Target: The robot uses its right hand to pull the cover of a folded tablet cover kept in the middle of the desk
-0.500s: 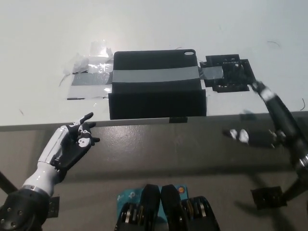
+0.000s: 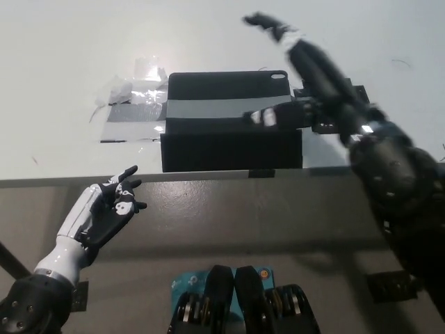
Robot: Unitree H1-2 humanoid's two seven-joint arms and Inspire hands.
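Head view: we log the tablet cover mid-tabletop, long axis 9-to-3. Our right hand hovers over its 3 o'clock end, fingers spread, holding nothing; cover lies toward 8 o'clock. Left hand rests open, 7 o'clock.

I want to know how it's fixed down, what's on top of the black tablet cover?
A grey tape strip runs across the tablet cover onto the desk at its left. The black right robot hand hangs over its right end, hiding where the tape ends there.
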